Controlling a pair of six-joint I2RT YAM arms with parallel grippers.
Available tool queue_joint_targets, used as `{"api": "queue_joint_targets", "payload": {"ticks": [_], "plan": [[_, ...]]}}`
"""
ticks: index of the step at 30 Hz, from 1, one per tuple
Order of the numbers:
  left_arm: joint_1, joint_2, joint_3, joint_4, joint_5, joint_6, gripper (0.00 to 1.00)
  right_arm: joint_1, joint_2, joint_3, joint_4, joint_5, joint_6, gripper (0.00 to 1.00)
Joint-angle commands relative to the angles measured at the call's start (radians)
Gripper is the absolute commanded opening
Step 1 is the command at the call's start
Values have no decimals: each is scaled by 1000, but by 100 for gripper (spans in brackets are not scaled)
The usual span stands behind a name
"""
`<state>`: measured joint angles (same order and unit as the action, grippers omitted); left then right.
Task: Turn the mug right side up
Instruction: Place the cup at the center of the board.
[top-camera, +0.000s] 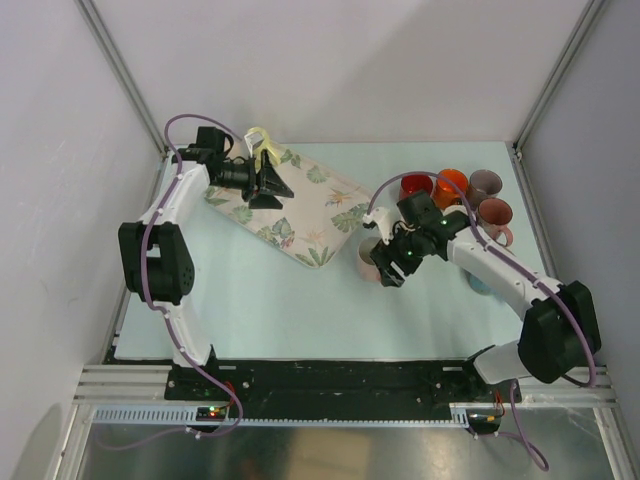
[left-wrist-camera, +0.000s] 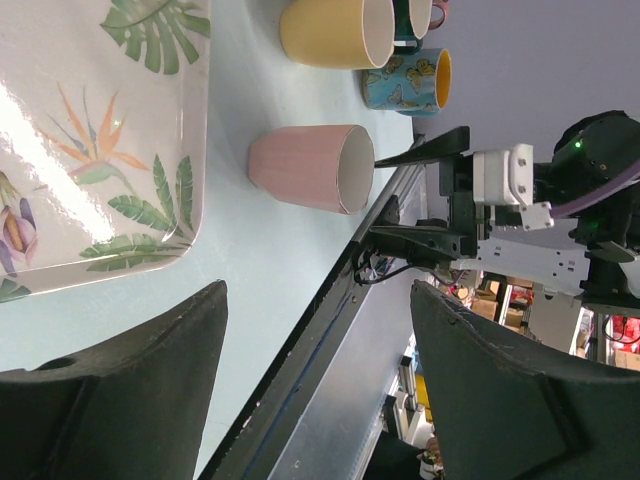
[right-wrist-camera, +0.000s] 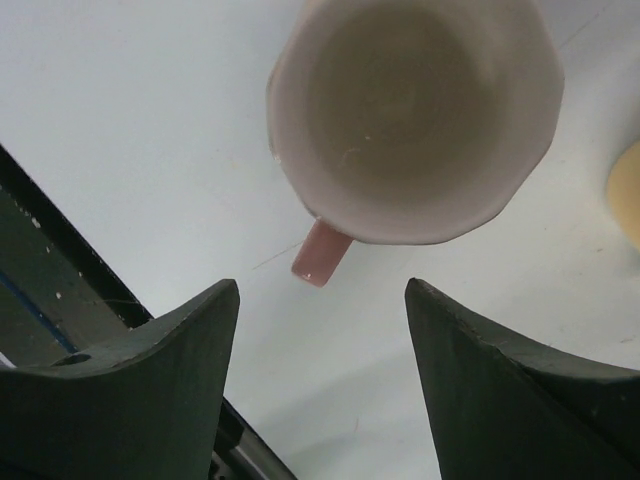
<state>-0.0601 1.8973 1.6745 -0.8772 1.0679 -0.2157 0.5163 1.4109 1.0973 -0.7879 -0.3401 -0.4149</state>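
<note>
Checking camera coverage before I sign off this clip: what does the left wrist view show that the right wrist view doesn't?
Only the left wrist view: the floral tray, a butterfly mug, most of a yellow mug, and the right gripper seen from outside, jaws open by the mouth of the pink mug. Only the right wrist view: that mug's empty inside, seen from above, and its handle; a yellow sliver at the frame edge cannot be identified. Both: the pink mug, standing mouth up.
</note>
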Motion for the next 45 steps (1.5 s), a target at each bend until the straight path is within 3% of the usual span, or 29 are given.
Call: {"api": "queue_joint_targets", "payload": {"ticks": [1, 9, 17, 20, 25, 30, 39, 45], "plan": [[-7, -68, 0, 6, 8, 27, 78, 6, 36, 0, 98, 51, 139, 71], [-9, -89, -22, 6, 4, 32, 78, 9, 123, 1, 215, 65, 198, 53], [-10, -97, -38, 7, 3, 35, 77, -11, 86, -13, 134, 35, 122, 12], [-11, -91, -36, 6, 5, 34, 77, -35, 21, -56, 68, 33, 75, 2], [-18, -75, -32, 6, 5, 29, 77, -114, -81, -129, -55, 61, -11, 0], [-36, -57, -27, 6, 6, 26, 77, -276, -133, -151, -164, 67, -58, 0], [-79, -34, -10, 7, 9, 27, 77, -509, -191, -197, -234, 97, -151, 0], [-92, -31, -10, 5, 7, 27, 77, -564, -233, -251, -217, 109, -169, 0]]}}
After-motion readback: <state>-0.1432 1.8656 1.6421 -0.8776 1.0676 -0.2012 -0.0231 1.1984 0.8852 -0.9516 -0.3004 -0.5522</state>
